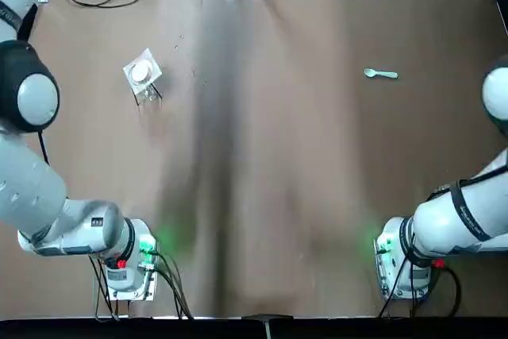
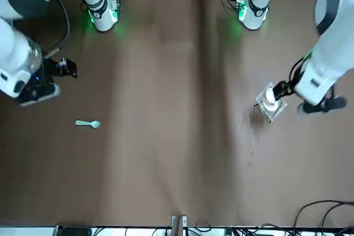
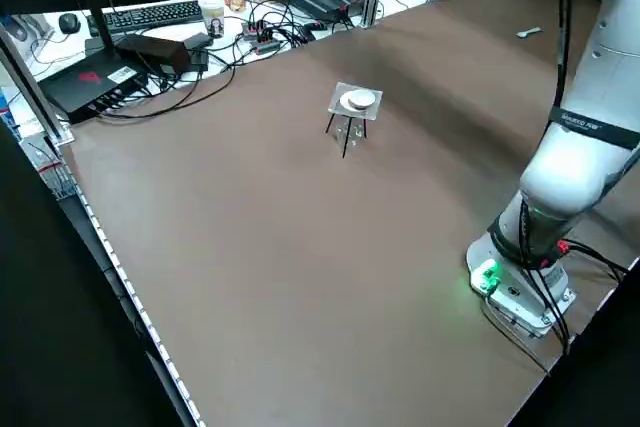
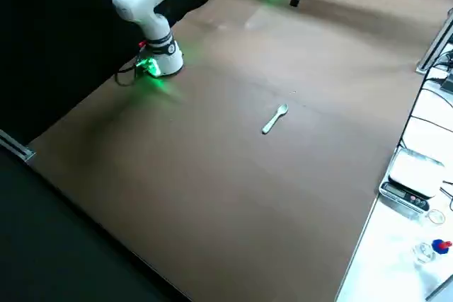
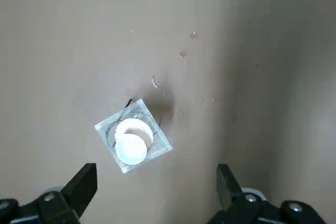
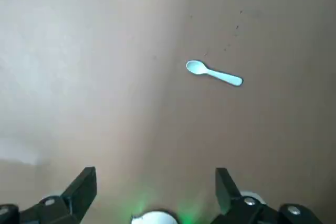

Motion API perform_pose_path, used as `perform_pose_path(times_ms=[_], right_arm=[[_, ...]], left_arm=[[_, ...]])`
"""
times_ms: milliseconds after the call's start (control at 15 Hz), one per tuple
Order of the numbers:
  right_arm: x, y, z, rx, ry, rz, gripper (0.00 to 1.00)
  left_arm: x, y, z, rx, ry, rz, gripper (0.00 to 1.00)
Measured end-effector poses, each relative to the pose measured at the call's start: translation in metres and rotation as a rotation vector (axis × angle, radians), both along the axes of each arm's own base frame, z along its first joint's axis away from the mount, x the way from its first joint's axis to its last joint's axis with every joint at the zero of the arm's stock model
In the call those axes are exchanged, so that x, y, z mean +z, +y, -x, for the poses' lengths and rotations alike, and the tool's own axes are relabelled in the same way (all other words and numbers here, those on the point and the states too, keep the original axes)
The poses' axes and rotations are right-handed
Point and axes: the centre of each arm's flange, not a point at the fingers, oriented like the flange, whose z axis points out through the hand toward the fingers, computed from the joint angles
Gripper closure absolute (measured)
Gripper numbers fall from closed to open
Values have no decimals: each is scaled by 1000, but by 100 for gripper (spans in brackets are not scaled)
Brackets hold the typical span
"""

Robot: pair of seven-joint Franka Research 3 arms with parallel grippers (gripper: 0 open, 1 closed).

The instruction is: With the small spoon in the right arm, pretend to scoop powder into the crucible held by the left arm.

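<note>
A small white crucible (image 1: 140, 73) sits on a square wire-mesh stand (image 5: 157, 141) at the table's far left; it also shows in the front view (image 2: 270, 100). My left gripper (image 5: 155, 187) hovers above and just short of it, open and empty. The pale green small spoon (image 1: 381, 75) lies flat on the table at the far right, and shows too from the right side (image 4: 274, 119). High above the table, well back from the spoon (image 6: 214, 73), my right gripper (image 6: 155, 187) is open with nothing in it.
Cables, a keyboard (image 3: 150, 15) and boxes crowd the bench beyond the far edge. A scale (image 4: 414, 178) stands beyond the table's far edge, toward the right. The arm bases (image 1: 131, 258) (image 1: 403, 258) glow green at the near edge. Brown tabletop (image 1: 262, 156) lies between crucible and spoon.
</note>
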Motion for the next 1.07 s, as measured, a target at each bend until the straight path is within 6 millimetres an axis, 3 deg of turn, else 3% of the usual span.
perform_pose_path(times_ms=[200,267,400,533,800,1067], right_arm=[[7,-12,36,-24,-65,6,0],[18,-16,60,-28,-64,20,0],[37,-20,74,-35,-63,27,0],[50,-29,79,-53,-72,28,0],[49,-51,75,-96,-68,29,0],[48,-45,76,-85,-68,29,0]], left_arm=[[42,10,28,-3,-28,20,0],[48,12,44,-32,-16,47,0],[43,18,50,-82,4,63,0],[35,24,49,-113,18,69,0],[33,36,48,-135,22,71,0],[31,32,48,-184,28,74,0]])
